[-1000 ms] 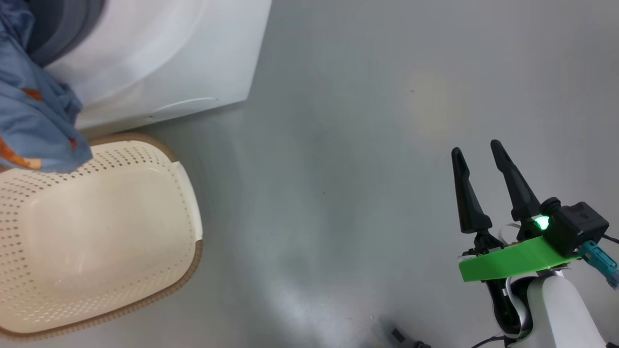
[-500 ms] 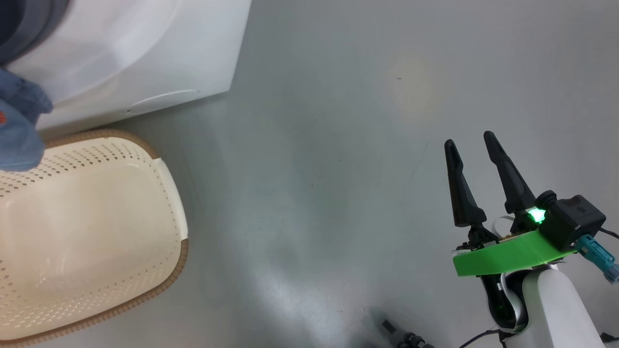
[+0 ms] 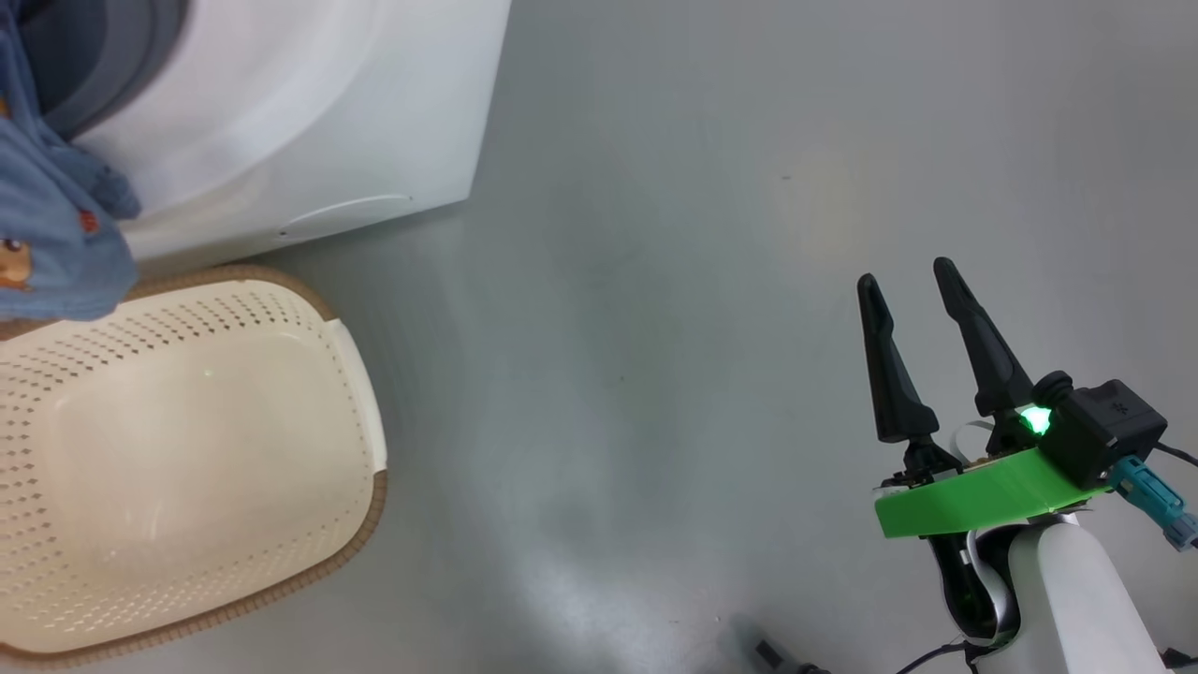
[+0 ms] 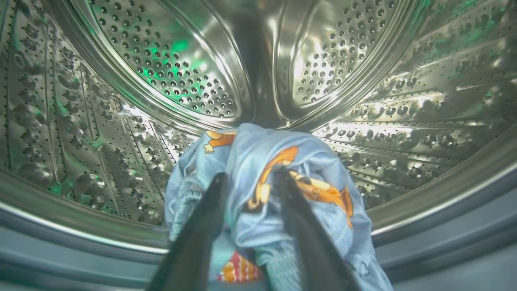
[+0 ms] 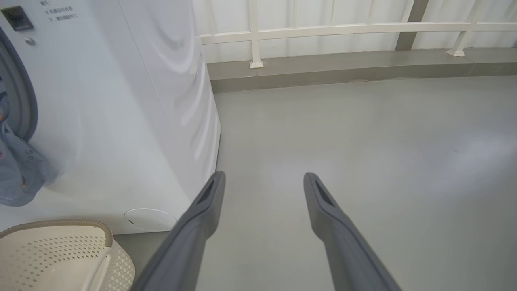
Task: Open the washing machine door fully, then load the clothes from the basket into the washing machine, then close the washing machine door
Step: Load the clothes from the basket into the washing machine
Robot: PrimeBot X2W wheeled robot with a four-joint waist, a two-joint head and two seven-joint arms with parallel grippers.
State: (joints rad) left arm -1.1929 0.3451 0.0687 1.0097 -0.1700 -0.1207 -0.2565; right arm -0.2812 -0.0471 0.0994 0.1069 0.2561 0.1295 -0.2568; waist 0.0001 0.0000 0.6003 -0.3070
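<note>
Head view: the basket (image 3: 370, 505) on the floor (image 3: 655, 281) looks empty. Blue clothes (image 3: 47, 243) hang at the mouth of the washing machine (image 3: 281, 103), just above the basket. The right gripper (image 3: 903, 271) is spread wide and holds nothing.

Left wrist view: the left gripper (image 4: 250, 173) is inside the steel drum (image 4: 181, 60). Its fingers (image 4: 210, 210) are a little apart with the clothes bunched between them. I cannot tell if it grips them.

Right wrist view: some cloth hangs out of the mouth. I think loading is nearly done. The door is not closed yet.
</note>
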